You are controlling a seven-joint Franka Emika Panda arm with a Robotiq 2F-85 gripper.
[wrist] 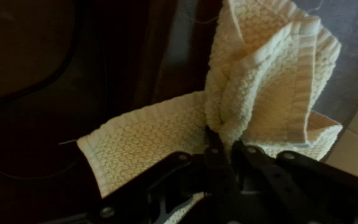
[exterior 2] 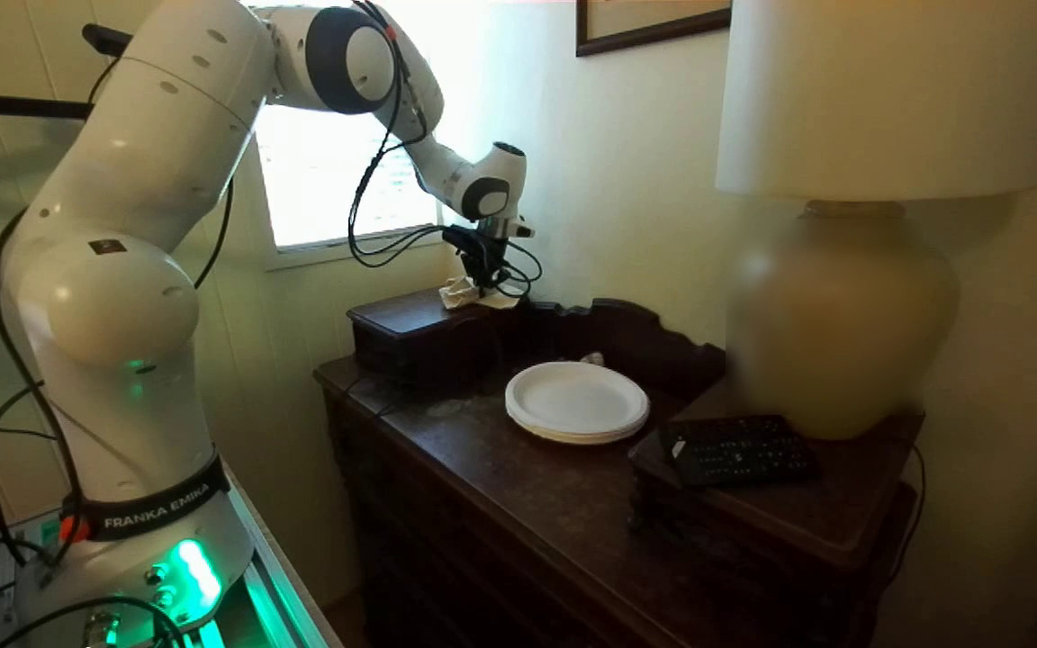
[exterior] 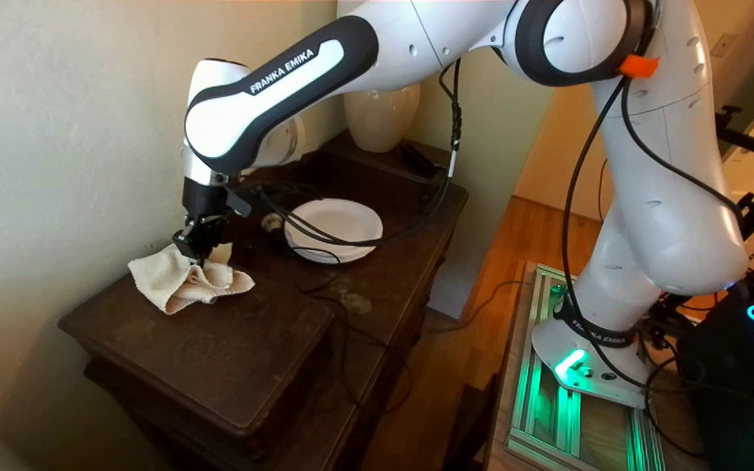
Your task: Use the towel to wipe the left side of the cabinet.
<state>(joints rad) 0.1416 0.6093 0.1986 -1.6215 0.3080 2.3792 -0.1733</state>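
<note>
Claw (exterior: 197,260): directed downward; in the wrist view, its fingers (wrist: 215,158) are pressed together on a gathered fold of towel (exterior: 162,275).
Towel fabric: cream and nubby, with a stitched hem; a loose thread (wrist: 68,142) trails from one corner.
Towel position: on the flat top of the end box (exterior: 207,353), near the wall (exterior: 56,131), bunched at the claw, its flaps spread around.
Bench (exterior 2: 491,459): dark brown wood, with the end box at one end, a lamp stand (exterior 2: 825,513) at the other, and a scalloped backboard (exterior 2: 653,337).
Plates (exterior 2: 577,396): a white stack, on the lower surface between those two raised parts.
Small item (exterior: 272,222): just beside the plates; too small to identify.
Lamp (exterior 2: 843,315): jar-shaped base under a pale shade, upright on the lamp stand.
Keyboard-like device (exterior 2: 739,450): black, flat, just beside the lamp.
Arm (exterior: 292,65): white Franka Emika Panda, bent over the bench; a status light (exterior: 570,362) glows green at its foot.
Cable bundle (exterior: 456,121): black, hanging from the arm.
Framed picture (exterior 2: 649,16): on the wall, partly in view.
</note>
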